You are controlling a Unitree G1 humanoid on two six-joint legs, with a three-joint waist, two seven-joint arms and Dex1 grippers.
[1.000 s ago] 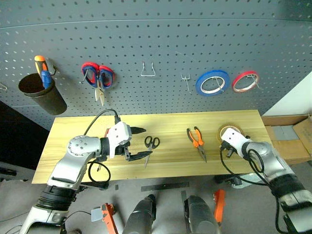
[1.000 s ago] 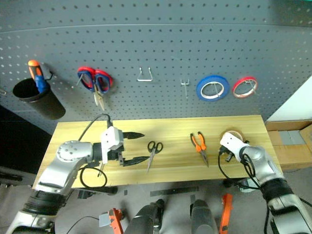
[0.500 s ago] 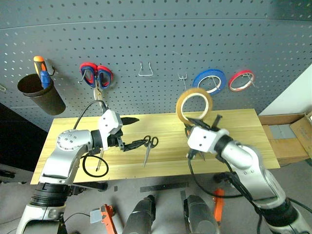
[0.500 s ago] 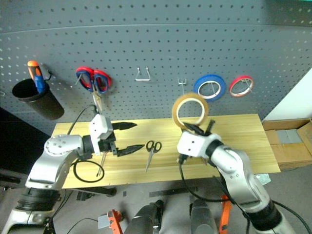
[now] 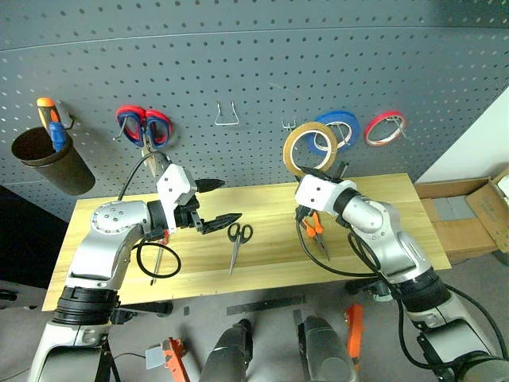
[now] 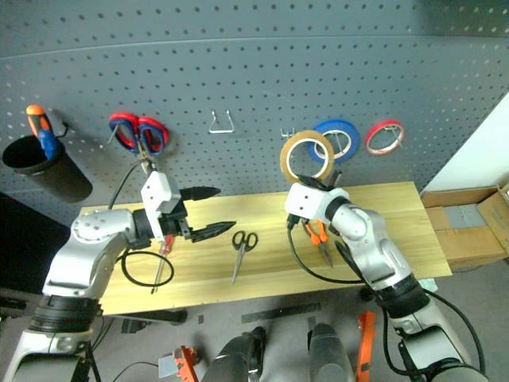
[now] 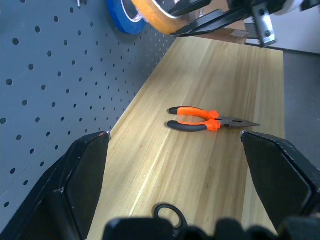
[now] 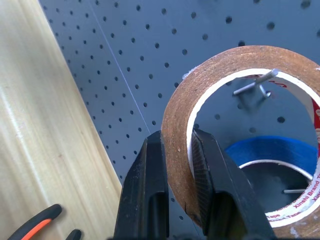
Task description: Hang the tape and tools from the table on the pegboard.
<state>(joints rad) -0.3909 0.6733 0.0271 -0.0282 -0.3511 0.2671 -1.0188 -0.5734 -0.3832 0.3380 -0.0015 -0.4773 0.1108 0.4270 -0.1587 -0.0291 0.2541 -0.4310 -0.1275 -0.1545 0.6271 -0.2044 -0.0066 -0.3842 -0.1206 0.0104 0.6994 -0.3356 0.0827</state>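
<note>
Yellow tape [image 5: 310,149], thin and translucent, rides upright in the right gripper [image 5: 324,170], lifted above the table [image 5: 382,207] and close before the pegboard [image 5: 254,72], just beside a bare double hook [image 5: 291,125] and overlapping the blue roll [image 5: 340,127]; a red roll [image 5: 385,127] hangs further right. On the wood lie the black-handled scissors [image 5: 236,239], the orange-and-black pliers [image 5: 314,231] under the right forearm, and the red-handled screwdriver [image 5: 157,259] beneath the left arm; the left gripper [image 5: 213,203] hovers over the table with fingers spread wide, grasping nothing.

From the right eye, the same layout; red-and-blue scissors [image 6: 138,132] and a black cup [image 6: 36,167] already occupy the board's left side.

Left wrist view: open black fingers [image 7: 75,175] frame the pliers lying flat on bare wood, the scissors' loop just at the near edge.

Right wrist view: both fingers [image 8: 150,190] are clenched across the roll's thin wall, one inside the ring and one outside; the hook shows through the open centre. The roll looks light and fairly stiff, though likely to flex if squeezed hard; pinching the wall low, as here, leaves the wide centre free to slip over the hook.
</note>
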